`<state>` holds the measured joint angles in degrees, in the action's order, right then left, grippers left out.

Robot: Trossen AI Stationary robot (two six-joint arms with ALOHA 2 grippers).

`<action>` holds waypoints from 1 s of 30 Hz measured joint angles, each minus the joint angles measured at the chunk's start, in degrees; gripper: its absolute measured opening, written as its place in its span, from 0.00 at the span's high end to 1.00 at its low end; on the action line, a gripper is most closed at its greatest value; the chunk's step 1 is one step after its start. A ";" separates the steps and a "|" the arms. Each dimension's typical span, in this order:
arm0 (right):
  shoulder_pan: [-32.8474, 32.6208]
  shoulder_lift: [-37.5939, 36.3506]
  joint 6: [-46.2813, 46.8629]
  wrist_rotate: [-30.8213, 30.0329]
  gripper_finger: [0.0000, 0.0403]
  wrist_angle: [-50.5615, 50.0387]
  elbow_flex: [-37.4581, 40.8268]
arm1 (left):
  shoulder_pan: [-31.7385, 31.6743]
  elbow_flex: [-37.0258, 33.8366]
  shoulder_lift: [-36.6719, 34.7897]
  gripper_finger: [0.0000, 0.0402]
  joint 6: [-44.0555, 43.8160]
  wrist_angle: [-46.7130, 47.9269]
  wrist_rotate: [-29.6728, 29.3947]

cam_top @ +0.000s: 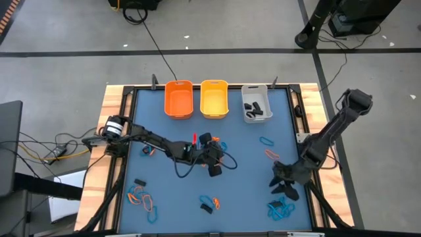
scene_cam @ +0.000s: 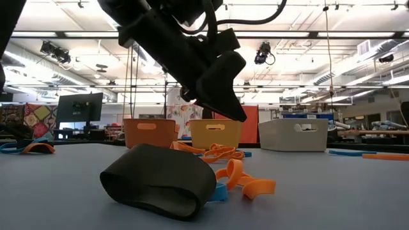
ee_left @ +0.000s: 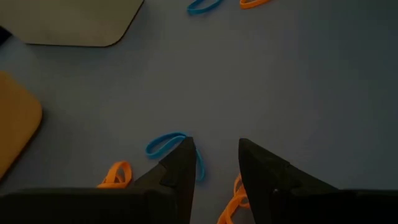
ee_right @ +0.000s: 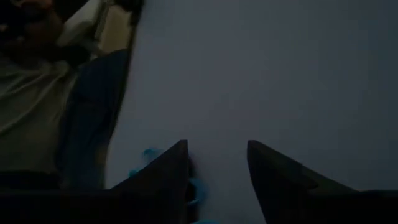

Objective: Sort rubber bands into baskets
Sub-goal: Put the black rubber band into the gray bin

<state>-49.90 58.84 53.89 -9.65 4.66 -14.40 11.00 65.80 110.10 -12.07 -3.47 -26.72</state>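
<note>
Three baskets stand in a row at the table's far edge: orange (cam_top: 178, 99), yellow-orange (cam_top: 214, 97) and grey-white (cam_top: 256, 103), the last with black rubber bands in it. Blue, orange and black bands lie scattered on the blue table. My left gripper (cam_top: 217, 162) hovers open at mid-table. Between its fingers (ee_left: 214, 162) is part of an orange band, with a blue band (ee_left: 168, 144) beside one finger. My right gripper (cam_top: 283, 187) is low near the right front corner, open (ee_right: 217, 155), just short of a blue band cluster (cam_top: 279, 209).
More bands lie at the front left (cam_top: 141, 197), front centre (cam_top: 210, 200) and right of centre (cam_top: 268, 146). A black band (scene_cam: 160, 180) and an orange one (scene_cam: 248, 183) lie close to the low camera. Wooden table edges frame the mat.
</note>
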 joint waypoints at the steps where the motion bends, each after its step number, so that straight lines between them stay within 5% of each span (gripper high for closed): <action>1: -0.80 1.63 0.28 0.50 0.57 1.93 0.12 | -0.10 0.00 0.00 0.68 0.01 0.01 0.00; 18: -6.77 21.63 5.67 3.87 0.64 17.01 -1.72 | -1.65 0.04 0.00 0.68 -0.16 -1.75 1.86; 30: -6.49 22.55 4.26 6.14 0.96 18.05 -1.71 | -1.68 0.04 0.00 0.68 -0.17 -1.74 2.32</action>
<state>-56.39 81.40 58.14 -3.52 22.71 -16.10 9.32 65.84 110.10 -12.23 -5.21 -24.40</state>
